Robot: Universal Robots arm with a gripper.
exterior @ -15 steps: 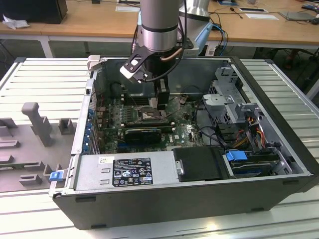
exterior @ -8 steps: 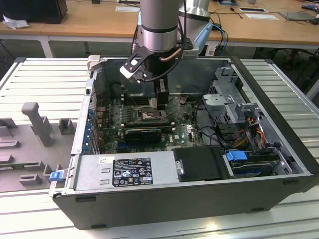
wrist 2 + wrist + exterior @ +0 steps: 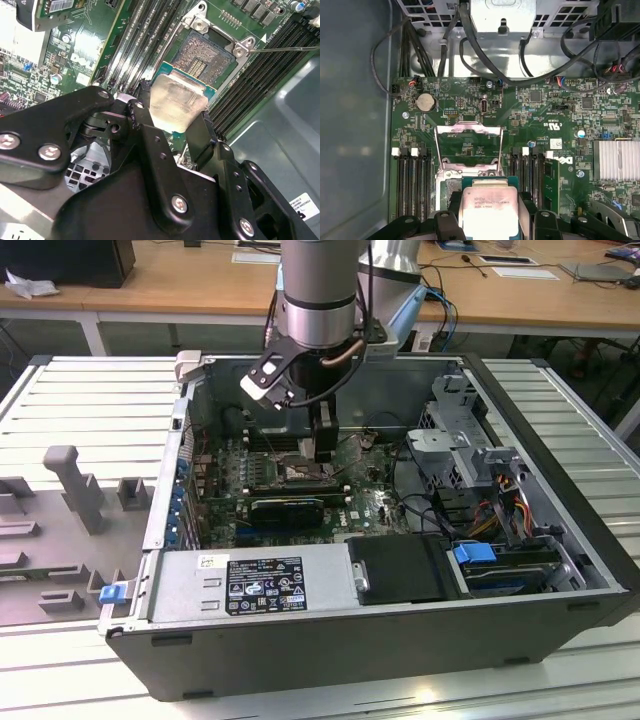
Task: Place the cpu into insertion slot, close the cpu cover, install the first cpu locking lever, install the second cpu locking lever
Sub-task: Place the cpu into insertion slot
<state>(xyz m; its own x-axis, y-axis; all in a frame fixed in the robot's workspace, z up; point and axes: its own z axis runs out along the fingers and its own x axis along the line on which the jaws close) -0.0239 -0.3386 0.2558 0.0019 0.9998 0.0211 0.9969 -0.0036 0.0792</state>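
My gripper is shut on the cpu, a pale silver square chip pinched by its edges between two black fingers. In the first wrist view the cpu hangs level, partly over the near side of the insertion slot. The insertion slot lies uncovered, its dark pin field framed in silvery metal on the green board. The cpu cover stands tilted up at the slot's far side. In the exterior view the gripper reaches down into the open computer case over the slot.
Long black memory slots flank the socket on both sides. A finned heatsink and black cables lie nearby. A thin lever wire sticks out beside the socket. The drive cage and power supply crowd the case.
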